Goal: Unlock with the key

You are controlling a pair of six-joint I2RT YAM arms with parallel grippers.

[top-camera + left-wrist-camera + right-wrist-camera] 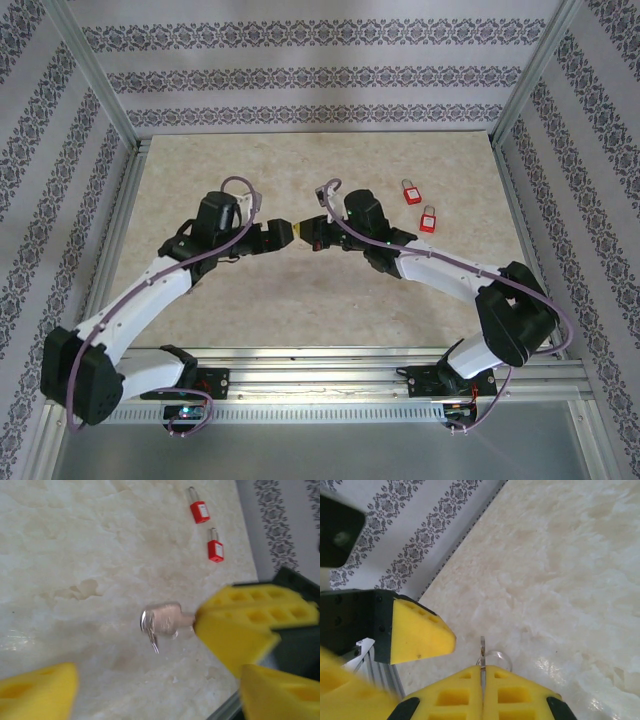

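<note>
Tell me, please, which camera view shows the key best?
The left wrist view: the key shows broadside, pinched by the right gripper. The right wrist view catches it edge-on; in the top external view it is tiny.

The left hand (284, 236) and the right hand (310, 232) meet tip to tip above the centre of the table (250, 300), with the left hand on the left. The key (162, 621) sits between the right hand's fingertips and projects toward the left hand. The rear padlock (411, 192) lies on the table to the right of both hands. The front padlock (428, 219) lies near it, closer to the front.
</note>
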